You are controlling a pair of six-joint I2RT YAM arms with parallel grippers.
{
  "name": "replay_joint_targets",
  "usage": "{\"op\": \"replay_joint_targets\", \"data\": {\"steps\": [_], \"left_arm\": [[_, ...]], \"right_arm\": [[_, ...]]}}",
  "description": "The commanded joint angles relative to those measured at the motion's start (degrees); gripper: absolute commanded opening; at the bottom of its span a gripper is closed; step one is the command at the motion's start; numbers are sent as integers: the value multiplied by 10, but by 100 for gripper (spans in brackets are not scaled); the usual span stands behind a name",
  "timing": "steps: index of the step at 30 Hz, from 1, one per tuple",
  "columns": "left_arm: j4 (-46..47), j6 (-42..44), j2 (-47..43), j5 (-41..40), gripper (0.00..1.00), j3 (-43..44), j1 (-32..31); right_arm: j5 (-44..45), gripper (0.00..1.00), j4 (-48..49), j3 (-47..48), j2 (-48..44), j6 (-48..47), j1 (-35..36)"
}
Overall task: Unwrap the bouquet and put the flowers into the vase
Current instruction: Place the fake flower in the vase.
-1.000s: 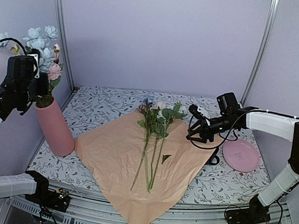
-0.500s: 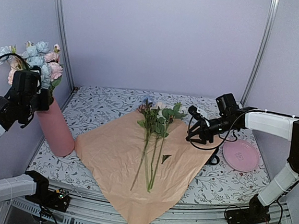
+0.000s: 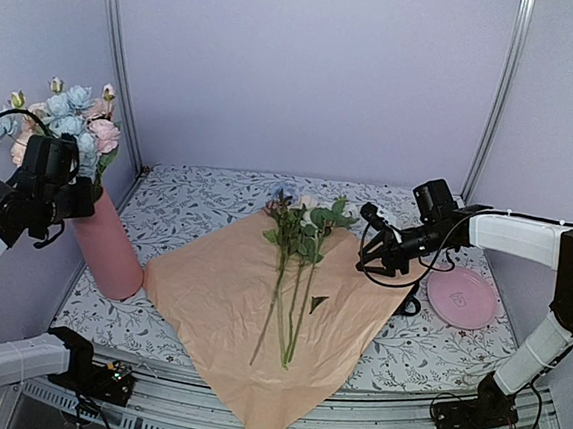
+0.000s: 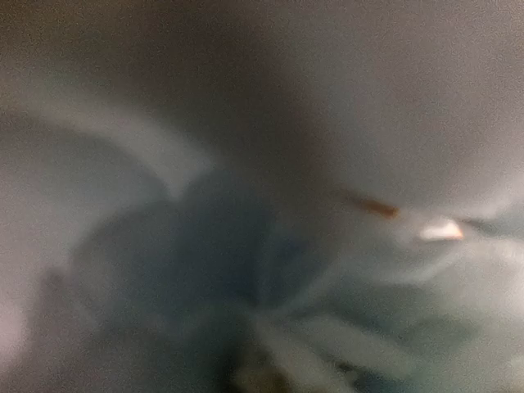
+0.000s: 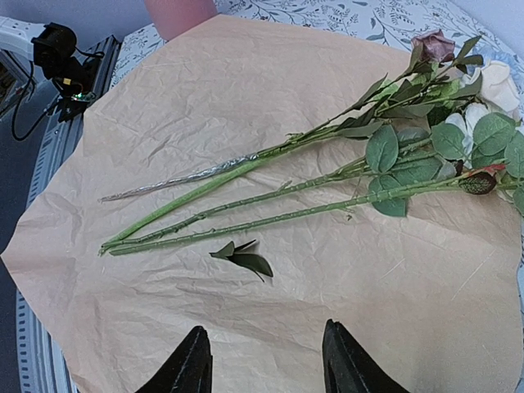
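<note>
Flowers [image 3: 295,261] lie in a loose bundle on the peach-orange paper [image 3: 221,299], which is spread flat over the patterned table [image 3: 182,205]. Their green stems point toward the near edge and their pink, cream and blue heads toward the back wall. One loose leaf [image 5: 242,259] lies on the paper just beside the stems.

At the left edge of the table the pink vase [image 3: 109,247] leans, top tipped to the left, its base just beside the paper's left corner. A bunch [image 3: 74,116] of blue and pink flowers stands in it. The left gripper [image 3: 72,194] is up at the vase's mouth, buried among these blooms. Its own camera shows only a blur of pale blue petals, so I cannot tell how its fingers stand.

The right gripper [image 5: 266,364] hangs above the right side of the paper, fingers parted, nothing between them. A pink plate [image 3: 461,296] sits near it on the right.
</note>
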Motion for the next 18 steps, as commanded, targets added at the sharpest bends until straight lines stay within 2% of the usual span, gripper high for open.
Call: {"op": "replay_joint_targets", "data": {"steps": [1,4,9,18], "left_arm": [[-81,-52,24,41,35,43,7],[-140,-85,57,65,39,80,7],[-214,-123,75,108,38,124,6],[-288,-133,71,195,22,169,6]], "right_arm": [[-10,48,-8,16,5,-5,2],[-11,49,-7,16,6,-4,2],[-13,48,-8,17,9,-4,2],[-12,49,-9,18,14,-4,3]]}}
